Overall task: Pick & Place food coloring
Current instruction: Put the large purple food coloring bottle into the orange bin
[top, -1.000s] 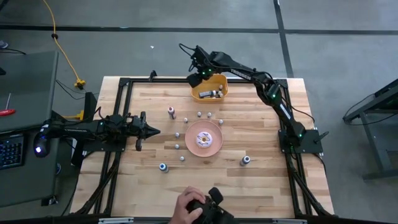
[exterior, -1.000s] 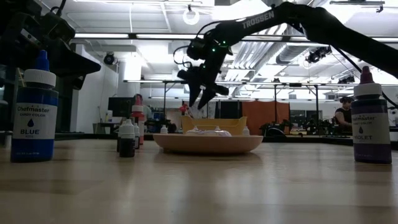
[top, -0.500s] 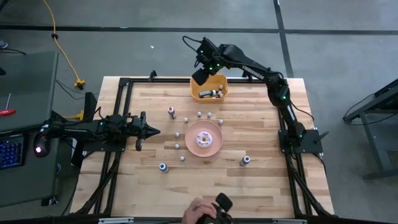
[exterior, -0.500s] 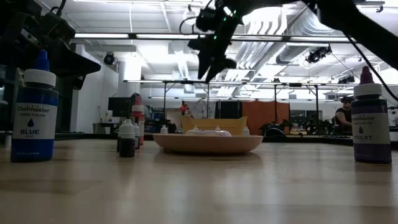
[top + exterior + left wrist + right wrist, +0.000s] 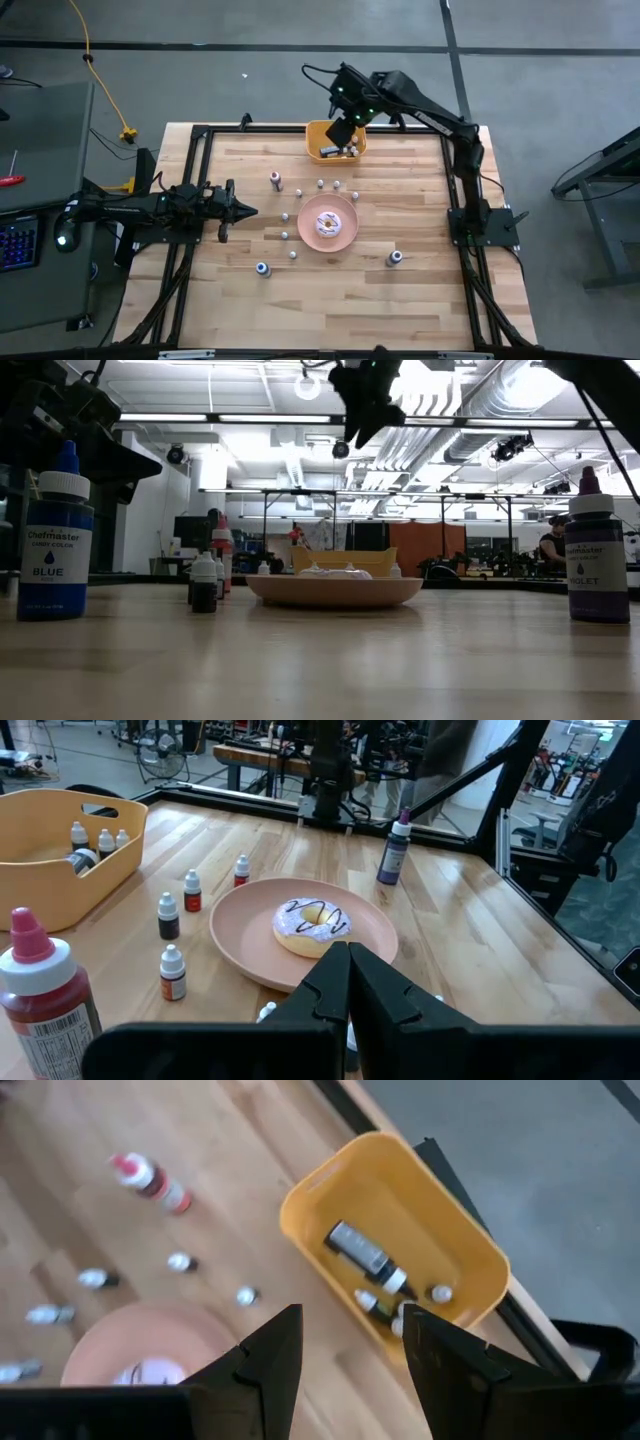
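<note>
The food coloring is a set of tiny bottles. Several stand on the table around the pink plate [image 5: 345, 232], among them a red-capped bottle [image 5: 275, 181], a blue bottle [image 5: 261, 268] and a violet bottle [image 5: 395, 258]. More bottles [image 5: 372, 1270] lie inside the orange bin [image 5: 322, 135] at the far edge. My right gripper [image 5: 345, 1352] hangs open and empty high above the bin [image 5: 470, 1245]; it also shows in the high view [image 5: 341, 130]. My left gripper [image 5: 245, 210] waits shut at the table's left side, touching nothing.
The pink plate [image 5: 250, 920] bears a white-and-pink doughnut [image 5: 312, 923] at mid-table. In the low view the blue bottle [image 5: 55, 540] and the violet bottle [image 5: 597, 550] stand close to the camera. A black frame [image 5: 200, 135] borders the table.
My right gripper has risen from just above the bin to high over it and drifted slightly toward the table's right, staying open. A person's hand at the table's near edge has withdrawn out of view.
</note>
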